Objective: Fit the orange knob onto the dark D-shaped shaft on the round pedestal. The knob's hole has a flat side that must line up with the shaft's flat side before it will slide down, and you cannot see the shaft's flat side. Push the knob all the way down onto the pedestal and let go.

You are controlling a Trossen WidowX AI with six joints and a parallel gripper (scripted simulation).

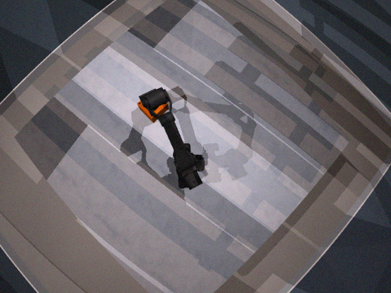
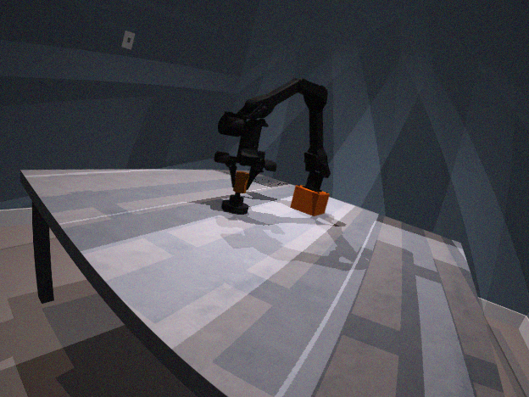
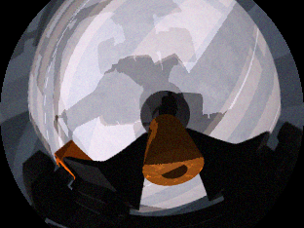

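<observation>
The orange knob (image 2: 242, 181) (image 3: 173, 143) is upright between the fingers of my gripper (image 2: 241, 187) (image 3: 167, 133), which is shut on it. The dark round pedestal (image 2: 235, 207) (image 3: 147, 113) stands on the table under the knob. The dark shaft (image 2: 237, 198) shows between the knob's lower end and the pedestal. The knob is in line above the shaft, clearly higher than the pedestal's disc. Whether its lower end touches or encloses the shaft's tip cannot be told. The shaft's flat side is hidden. In the top view the arm covers knob and pedestal.
The arm's orange base box (image 1: 153, 114) (image 2: 308, 200) (image 3: 72, 149) stands on the table (image 1: 132, 195) (image 2: 179, 273), a short way from the pedestal. The arm arches from it over to the knob. Patchy light and shadows cross the table top.
</observation>
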